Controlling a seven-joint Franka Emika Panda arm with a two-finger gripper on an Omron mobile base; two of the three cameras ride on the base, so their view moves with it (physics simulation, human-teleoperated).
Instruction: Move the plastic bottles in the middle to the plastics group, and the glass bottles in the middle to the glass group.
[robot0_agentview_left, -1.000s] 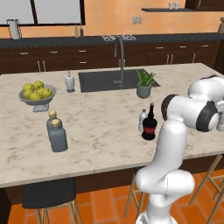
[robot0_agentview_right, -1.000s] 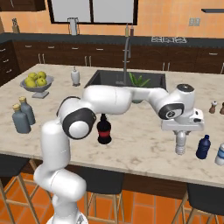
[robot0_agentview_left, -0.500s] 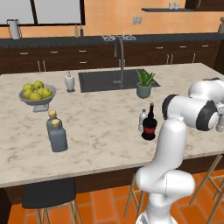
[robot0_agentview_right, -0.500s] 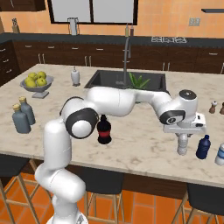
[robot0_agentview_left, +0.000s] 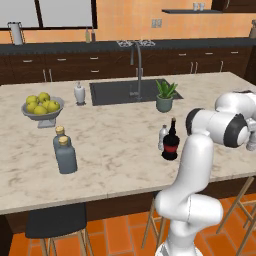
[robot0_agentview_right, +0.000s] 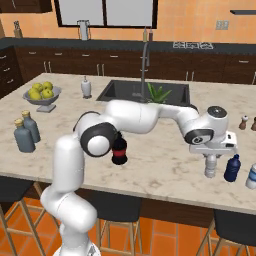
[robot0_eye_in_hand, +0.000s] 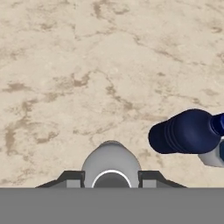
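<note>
Here the gripper (robot0_agentview_right: 211, 167) is seen clamped on a pale plastic bottle (robot0_agentview_right: 210, 167), held upright w/ its base above the marble counter (robot0_agentview_right: 160, 165). A dark blue bottle (robot0_agentview_right: 231, 168) is seen just beside it.

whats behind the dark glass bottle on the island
In the left base view a pale plastic bottle stands just behind the dark glass bottle, on its left. Its right side is covered by the dark bottle, so whether they touch is unclear.

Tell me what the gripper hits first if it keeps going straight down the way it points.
The gripper, shut on a pale plastic bottle, points down; the bottle's base would likely meet the marble counter first.
</note>
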